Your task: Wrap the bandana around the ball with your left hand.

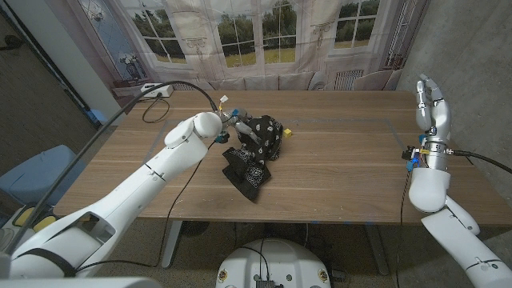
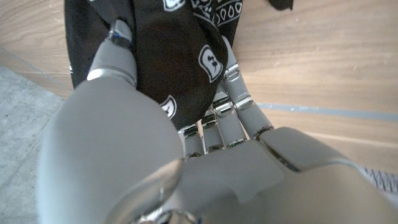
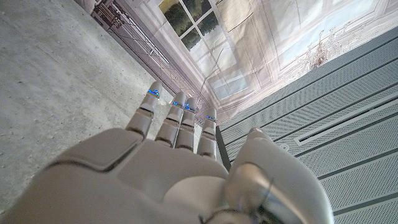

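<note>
We are gathering the bandana over the ball with our left hand.

Our left hand point(image 2: 205, 124) is gripping a fold of the black bandana point(image 1: 258, 144), cloth caught between thumb and fingers point(image 2: 239, 99), near the middle of the bench point(image 1: 344, 176). The ball is probably under the raised bundle, though we cannot make it out. To do this well, we are judging that the fold should be drawn snugly across the mound and tucked, not lifted off it. Our right hand point(image 1: 430, 106) is hovering upright at the bench's right edge, fingers apart, holding nothing.
</note>
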Robot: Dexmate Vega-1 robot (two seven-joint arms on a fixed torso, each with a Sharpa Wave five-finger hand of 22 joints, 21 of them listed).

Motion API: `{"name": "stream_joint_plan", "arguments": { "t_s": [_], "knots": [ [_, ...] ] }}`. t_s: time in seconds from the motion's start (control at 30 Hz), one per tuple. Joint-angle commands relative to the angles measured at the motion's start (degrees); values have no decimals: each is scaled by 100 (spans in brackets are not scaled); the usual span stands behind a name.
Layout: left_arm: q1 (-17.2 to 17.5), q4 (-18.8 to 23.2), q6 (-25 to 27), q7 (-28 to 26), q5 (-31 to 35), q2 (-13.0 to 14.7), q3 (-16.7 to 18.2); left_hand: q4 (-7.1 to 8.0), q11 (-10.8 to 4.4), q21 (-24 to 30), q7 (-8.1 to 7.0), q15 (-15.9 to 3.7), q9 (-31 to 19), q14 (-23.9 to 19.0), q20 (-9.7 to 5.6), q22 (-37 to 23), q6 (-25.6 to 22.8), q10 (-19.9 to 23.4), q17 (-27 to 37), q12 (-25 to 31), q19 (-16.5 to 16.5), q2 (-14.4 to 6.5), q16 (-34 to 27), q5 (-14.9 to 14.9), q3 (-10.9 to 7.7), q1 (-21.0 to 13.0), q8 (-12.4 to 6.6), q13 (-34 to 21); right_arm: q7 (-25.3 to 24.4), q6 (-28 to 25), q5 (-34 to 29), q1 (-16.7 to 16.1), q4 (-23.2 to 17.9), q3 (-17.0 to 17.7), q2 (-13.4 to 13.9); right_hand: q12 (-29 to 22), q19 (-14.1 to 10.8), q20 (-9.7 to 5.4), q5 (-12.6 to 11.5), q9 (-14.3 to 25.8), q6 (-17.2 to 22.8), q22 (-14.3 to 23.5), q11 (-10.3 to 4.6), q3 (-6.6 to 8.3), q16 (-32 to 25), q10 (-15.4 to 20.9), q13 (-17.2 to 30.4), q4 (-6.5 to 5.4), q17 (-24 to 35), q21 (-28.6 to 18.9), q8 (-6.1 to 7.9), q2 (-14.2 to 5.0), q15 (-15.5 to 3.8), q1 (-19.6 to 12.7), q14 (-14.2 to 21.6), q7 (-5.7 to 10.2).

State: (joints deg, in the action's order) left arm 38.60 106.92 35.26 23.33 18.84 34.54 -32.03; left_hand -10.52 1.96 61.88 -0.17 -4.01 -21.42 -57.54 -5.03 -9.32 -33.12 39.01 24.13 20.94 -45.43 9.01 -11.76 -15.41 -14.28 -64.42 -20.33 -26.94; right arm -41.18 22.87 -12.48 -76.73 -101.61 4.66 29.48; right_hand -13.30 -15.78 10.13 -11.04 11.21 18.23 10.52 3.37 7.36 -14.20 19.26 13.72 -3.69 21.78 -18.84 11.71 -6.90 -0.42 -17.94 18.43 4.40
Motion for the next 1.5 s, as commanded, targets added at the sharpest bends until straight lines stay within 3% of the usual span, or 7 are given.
{"name": "stream_joint_plan", "arguments": {
  "t_s": [0.03,0.1,0.33,0.47,0.73,1.2,1.5],
  "knots": [
    [-589,-72,464,132,-3078,737,-379,1076,-177,-625,89,-158,292,805,540,-43,698,-520,-212,-554,810,-1066,149,368,-634,1497,806,104,-73,-52,-60,80,7,-91,66,-9,-63,28,-22,2,62,26,10,42,-39,64,18,8,7,11,15,6,-12,34,26,27],
    [-903,-62,665,440,-3157,908,-637,1013,9,-1067,-5,301,497,2055,1008,-70,1599,-1289,-377,-927,1549,-1017,159,469,-592,1714,1050,171,-70,-35,-45,101,28,-110,77,-8,-64,25,-23,2,61,26,-2,43,-39,66,18,9,5,13,14,8,-17,35,30,28],
    [-1873,-108,1179,1332,-3217,1238,-1480,1101,560,-2230,211,1238,962,4401,1726,-95,3688,-3403,-769,-1042,3361,-935,144,510,-236,2550,1028,380,-93,23,-34,149,94,-158,108,-5,-76,36,-26,2,65,26,17,46,-44,72,17,11,0,18,14,11,-19,41,50,23],
    [-2127,-124,1212,1567,-3272,1339,-1704,1178,722,-2941,198,1577,1037,5455,1735,-102,4333,-4049,-975,-986,4409,-935,141,477,-51,2964,985,473,-114,44,-28,157,109,-172,115,-2,-77,36,-27,2,66,26,13,47,-43,72,16,12,-3,22,14,13,-20,44,53,26],
    [-2505,-41,1271,1930,-3272,1522,-2009,1242,1037,-3844,312,1648,1044,6798,1729,-160,5158,-5035,-1168,-967,5728,-1008,129,432,219,3463,985,623,-130,57,-28,157,94,-182,135,-2,-85,36,-29,2,77,26,12,45,-50,83,17,12,-6,28,16,20,-27,56,79,29],
    [-1222,1478,1422,-191,-3640,2124,-799,1253,1008,-4634,52,1658,1039,8310,1729,-230,6651,-6668,-1204,-1005,6883,-1173,120,334,535,3844,972,753,-102,53,19,192,107,-232,143,2,-93,35,-34,1,76,27,4,47,-49,96,18,13,-15,45,11,28,-28,76,92,33],
    [229,2023,495,-2121,-3686,2208,161,1253,858,-4710,-137,1632,1047,8403,1721,-244,6715,-6620,-1205,-909,7020,-1230,90,338,550,3875,947,791,53,180,264,233,153,-296,141,9,-104,32,-37,1,82,27,18,49,-41,90,21,17,-21,54,11,36,-26,87,81,30]
  ]
}}
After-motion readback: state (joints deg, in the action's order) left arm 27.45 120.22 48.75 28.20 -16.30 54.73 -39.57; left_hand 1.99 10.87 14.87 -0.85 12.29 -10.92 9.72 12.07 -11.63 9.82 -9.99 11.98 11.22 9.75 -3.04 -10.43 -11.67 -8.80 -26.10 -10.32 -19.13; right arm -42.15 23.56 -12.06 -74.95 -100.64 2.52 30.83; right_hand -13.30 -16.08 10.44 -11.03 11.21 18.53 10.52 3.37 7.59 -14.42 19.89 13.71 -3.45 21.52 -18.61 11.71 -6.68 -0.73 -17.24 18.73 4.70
